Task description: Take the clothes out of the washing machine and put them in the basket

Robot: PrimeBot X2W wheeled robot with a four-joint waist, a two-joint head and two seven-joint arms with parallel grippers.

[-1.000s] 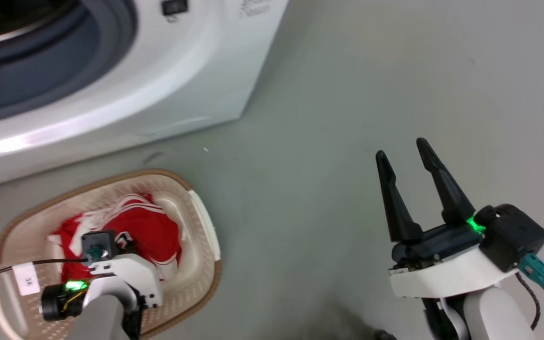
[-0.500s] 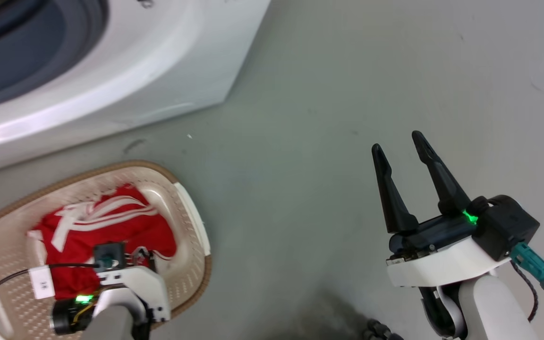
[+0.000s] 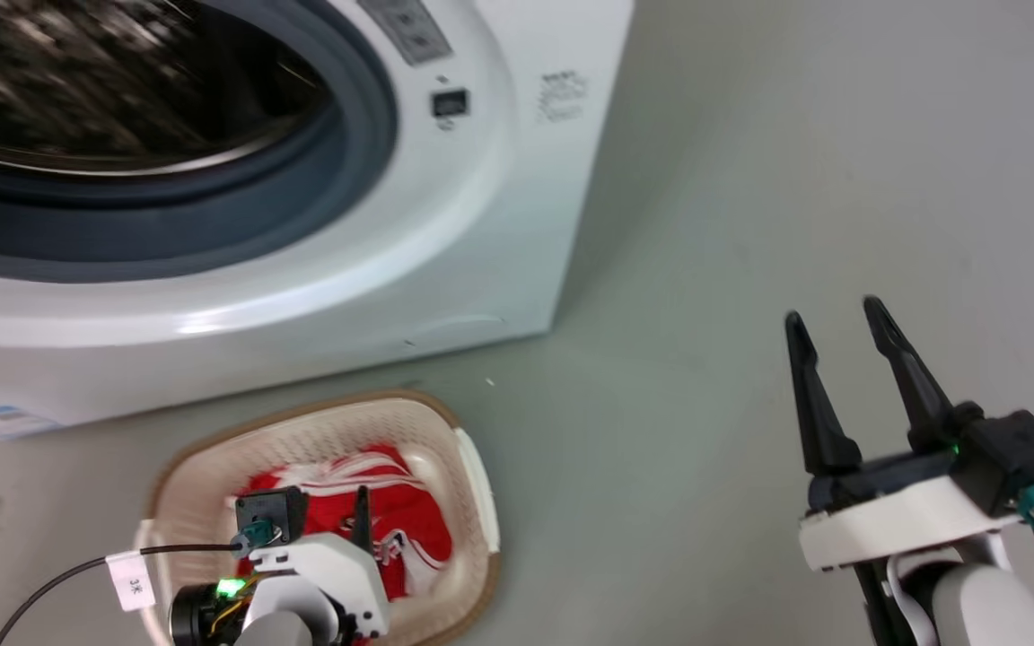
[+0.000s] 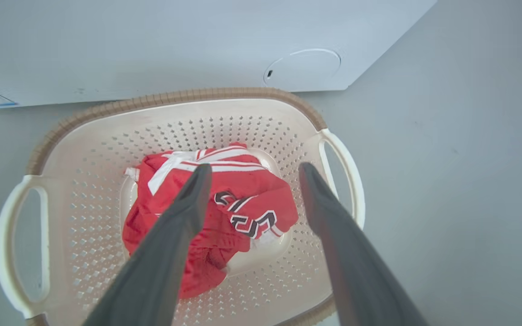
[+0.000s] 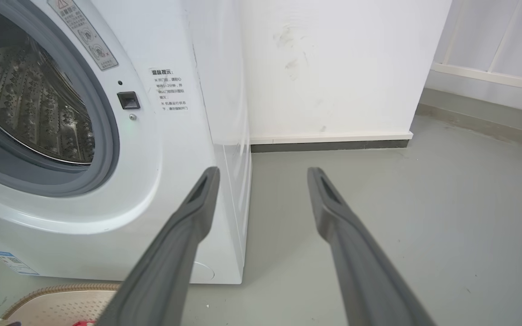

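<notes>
Left wrist view showed the clothes [image 4: 211,213] bunched loose on the bottom of the basket [image 4: 188,127], touching neither finger. The left hand [image 4: 255,167] hung directly above the basket, fingers spread and empty, a posture judged to suit a drop. The washing machine [image 3: 445,269] stood just behind the basket, which kept transfers short. The visible part of its drum [image 5: 30,104] held no garment. The right hand [image 3: 833,309], well apart to the basket's right, was open and empty, judged to be parked clear.
</notes>
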